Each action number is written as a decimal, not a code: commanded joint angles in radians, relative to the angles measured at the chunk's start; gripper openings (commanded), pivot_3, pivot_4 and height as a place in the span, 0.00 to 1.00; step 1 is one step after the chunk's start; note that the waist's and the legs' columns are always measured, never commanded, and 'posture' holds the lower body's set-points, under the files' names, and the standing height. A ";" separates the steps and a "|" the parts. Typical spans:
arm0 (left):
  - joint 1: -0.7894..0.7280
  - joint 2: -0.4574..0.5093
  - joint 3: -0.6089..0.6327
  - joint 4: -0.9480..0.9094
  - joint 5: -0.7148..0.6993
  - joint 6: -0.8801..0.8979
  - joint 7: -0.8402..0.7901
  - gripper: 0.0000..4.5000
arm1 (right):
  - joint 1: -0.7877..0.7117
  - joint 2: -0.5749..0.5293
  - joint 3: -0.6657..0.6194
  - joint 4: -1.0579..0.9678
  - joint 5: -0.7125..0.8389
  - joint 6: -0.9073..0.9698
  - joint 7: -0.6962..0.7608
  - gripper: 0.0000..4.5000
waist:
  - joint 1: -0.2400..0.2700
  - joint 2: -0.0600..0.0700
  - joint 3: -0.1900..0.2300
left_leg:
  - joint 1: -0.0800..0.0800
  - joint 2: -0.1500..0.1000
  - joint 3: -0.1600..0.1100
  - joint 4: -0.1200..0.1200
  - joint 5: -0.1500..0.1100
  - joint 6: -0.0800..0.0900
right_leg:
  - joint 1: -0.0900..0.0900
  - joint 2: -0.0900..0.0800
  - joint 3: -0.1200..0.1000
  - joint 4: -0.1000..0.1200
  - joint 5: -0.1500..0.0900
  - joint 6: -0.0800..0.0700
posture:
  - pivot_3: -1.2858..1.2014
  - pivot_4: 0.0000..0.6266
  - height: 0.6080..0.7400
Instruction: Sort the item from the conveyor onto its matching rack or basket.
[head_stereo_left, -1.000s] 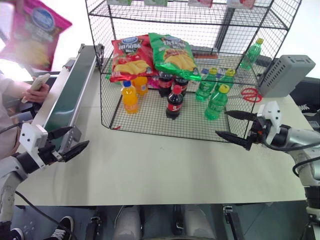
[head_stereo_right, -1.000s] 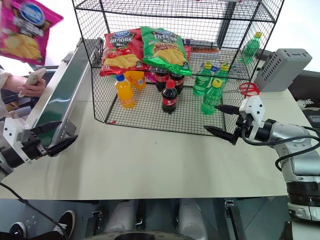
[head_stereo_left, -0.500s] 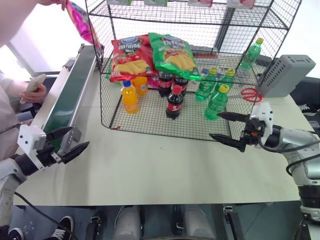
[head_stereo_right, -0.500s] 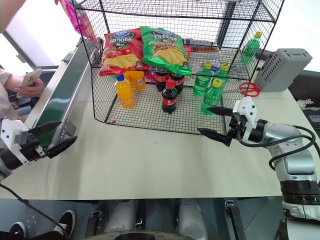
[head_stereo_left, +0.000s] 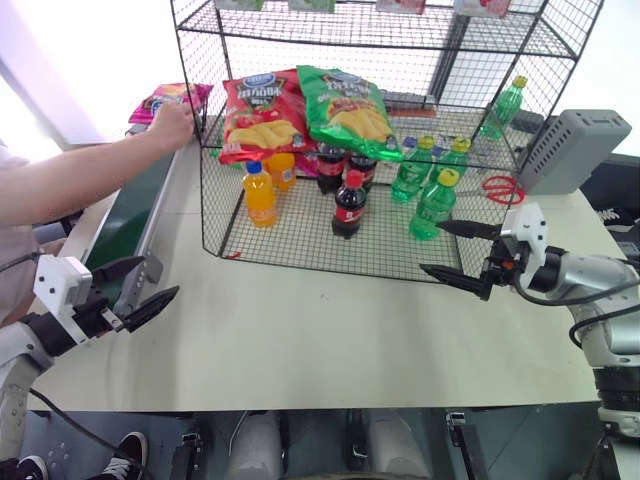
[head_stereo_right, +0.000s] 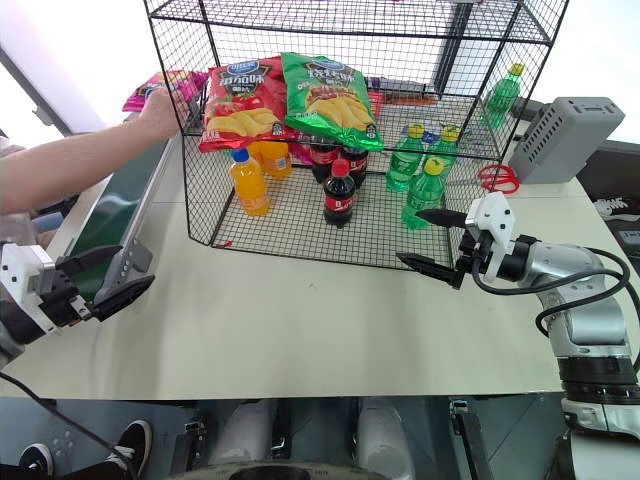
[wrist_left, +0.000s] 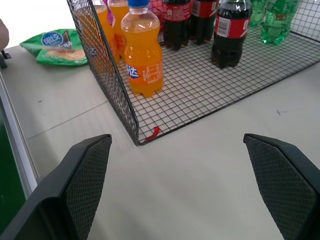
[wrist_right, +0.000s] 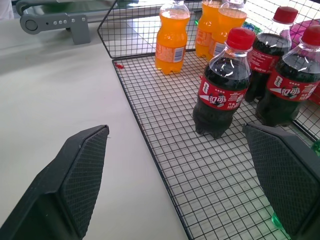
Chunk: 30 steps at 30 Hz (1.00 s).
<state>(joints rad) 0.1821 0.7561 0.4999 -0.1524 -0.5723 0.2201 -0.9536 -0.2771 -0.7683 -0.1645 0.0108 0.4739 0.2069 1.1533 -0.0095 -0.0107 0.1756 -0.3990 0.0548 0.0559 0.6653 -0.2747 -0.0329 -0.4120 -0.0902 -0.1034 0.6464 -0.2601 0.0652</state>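
The item, a magenta-pink chip bag (head_stereo_left: 172, 94), lies at the far end of the conveyor (head_stereo_left: 118, 232) with a person's hand (head_stereo_left: 172, 124) resting on it. The person's forearm crosses over the dark green belt. The big black wire rack (head_stereo_left: 300, 247) stands on the table to the right of the belt. My left gripper (head_stereo_left: 158, 278) hovers open and empty by the near end of the conveyor, far from the bag. Open and empty as well, my right gripper (head_stereo_left: 432, 247) hangs at the rack's front right edge, pointing toward the cola bottles (wrist_right: 221, 90).
The rack's middle tier holds a red chip bag (head_stereo_left: 258, 115) and a green chip bag (head_stereo_left: 345, 105). Orange bottles (head_stereo_left: 258, 195), cola and green bottles (head_stereo_left: 432, 205) stand below. A grey box (head_stereo_left: 585, 150) sits right of the rack. Another green bag (wrist_left: 55, 47) lies on the table.
The person has brought the pink bag down from high up on the left onto the far end of the conveyor, an arm now reaching over the belt. Both grippers stayed put.
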 joint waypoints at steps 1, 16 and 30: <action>0.002 -0.002 0.043 -0.034 -0.033 0.006 0.001 1.00 | -0.019 -0.005 -0.011 -0.008 0.009 -0.006 0.010 0.99 | 0.000 0.000 0.000 | 0.000 0.000 0.000 0.000 0.000 0.000 | 0.000 0.000 0.000 0.000 0.000 0.000 | 0.52 0.24 1.00; 0.047 -0.012 0.106 -0.034 -0.008 -0.054 0.009 1.00 | -0.002 0.048 0.042 -0.153 0.084 0.155 -0.010 0.99 | 0.000 0.000 0.000 | -0.001 0.001 0.000 0.000 0.000 0.000 | -0.001 0.000 0.000 0.000 0.000 0.000 | 0.52 0.24 1.00; 0.178 0.047 0.181 0.140 0.457 -0.636 0.139 1.00 | -0.053 0.184 0.219 -0.303 0.136 0.302 -0.080 0.99 | -0.003 0.000 0.000 | -0.009 0.004 0.004 0.000 0.000 0.000 | -0.013 0.003 0.002 0.001 0.000 -0.002 | 0.52 0.24 1.00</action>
<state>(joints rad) 0.3532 0.7875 0.6224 -0.0227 -0.1519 -0.3461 -0.8416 -0.3106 -0.5890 0.0523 -0.2510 0.6014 0.5159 1.0758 -0.0122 -0.0108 0.1755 -0.4080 0.0592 0.0608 0.6649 -0.2749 -0.0327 -0.4254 -0.0871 -0.1011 0.6479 -0.2605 0.0630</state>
